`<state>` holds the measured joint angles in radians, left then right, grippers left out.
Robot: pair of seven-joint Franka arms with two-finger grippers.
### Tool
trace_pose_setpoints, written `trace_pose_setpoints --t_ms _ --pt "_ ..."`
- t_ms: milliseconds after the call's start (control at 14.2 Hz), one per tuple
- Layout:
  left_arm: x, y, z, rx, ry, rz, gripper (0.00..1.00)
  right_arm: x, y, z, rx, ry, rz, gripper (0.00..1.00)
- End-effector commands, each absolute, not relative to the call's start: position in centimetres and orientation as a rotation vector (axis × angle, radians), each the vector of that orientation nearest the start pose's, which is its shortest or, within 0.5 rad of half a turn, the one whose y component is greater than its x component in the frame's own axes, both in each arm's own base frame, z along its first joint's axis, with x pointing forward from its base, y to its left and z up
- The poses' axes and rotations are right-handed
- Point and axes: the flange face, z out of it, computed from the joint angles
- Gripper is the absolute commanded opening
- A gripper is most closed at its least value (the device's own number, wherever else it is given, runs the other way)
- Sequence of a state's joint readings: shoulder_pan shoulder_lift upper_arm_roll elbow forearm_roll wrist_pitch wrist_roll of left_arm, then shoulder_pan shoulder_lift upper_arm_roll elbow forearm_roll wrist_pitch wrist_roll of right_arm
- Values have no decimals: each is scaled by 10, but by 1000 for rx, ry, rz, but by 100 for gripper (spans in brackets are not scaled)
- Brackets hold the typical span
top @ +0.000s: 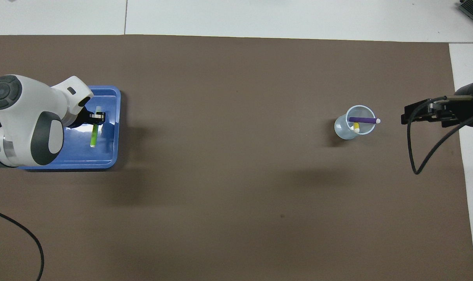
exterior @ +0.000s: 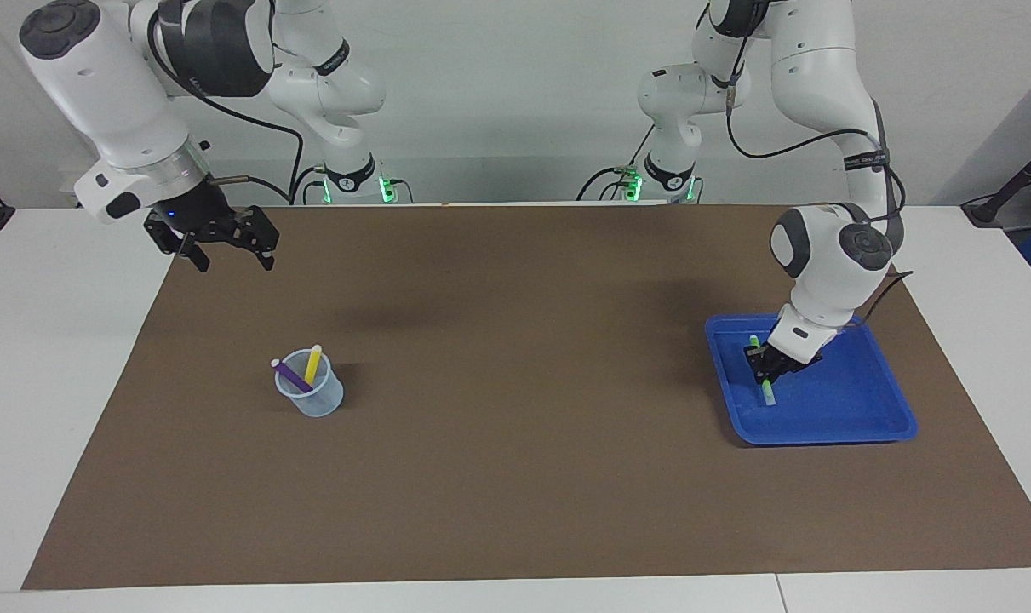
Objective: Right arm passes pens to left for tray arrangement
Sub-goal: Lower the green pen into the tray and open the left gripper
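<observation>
green pen at the tray floor, release pending

the left tool (exterior: 769,368) is down inside the blue tray (exterior: 864,421), its fingers clamped on the green pen (top: 93,136). the pen slants from the tool toward the tray floor, its lower tip at or just above the floor; contact cannot be confirmed. it sits in the part of the tray beside the rim that faces the table's middle.

the right tool (exterior: 226,251) waits with its fingers spread wide and nothing in them, raised over the brown mat (exterior: 515,477) near the right arm's end of the table. the translucent cup (exterior: 311,396) stands on the mat below that tool and a little toward the table's middle, with the purple pen (top: 362,120) and yellow pen (exterior: 312,364) leaning in it.

judgement: the step in hand is laying the first pen down. to do it well, the left tool should lower until the pen lies nearly flat before opening, so it does not roll. open fully, then lift straight up, clear of the rim. two pens remain to be passed.
</observation>
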<state>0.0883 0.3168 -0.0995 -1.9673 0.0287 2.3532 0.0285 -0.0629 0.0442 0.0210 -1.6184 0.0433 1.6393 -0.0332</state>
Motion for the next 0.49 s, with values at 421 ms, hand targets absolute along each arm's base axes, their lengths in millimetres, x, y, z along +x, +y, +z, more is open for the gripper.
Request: trace_pose_setpoints --t_ms 421 --pt "594 -7 296 -3136 99 -143 17 559 -17 585 -3103 -42 66 100"
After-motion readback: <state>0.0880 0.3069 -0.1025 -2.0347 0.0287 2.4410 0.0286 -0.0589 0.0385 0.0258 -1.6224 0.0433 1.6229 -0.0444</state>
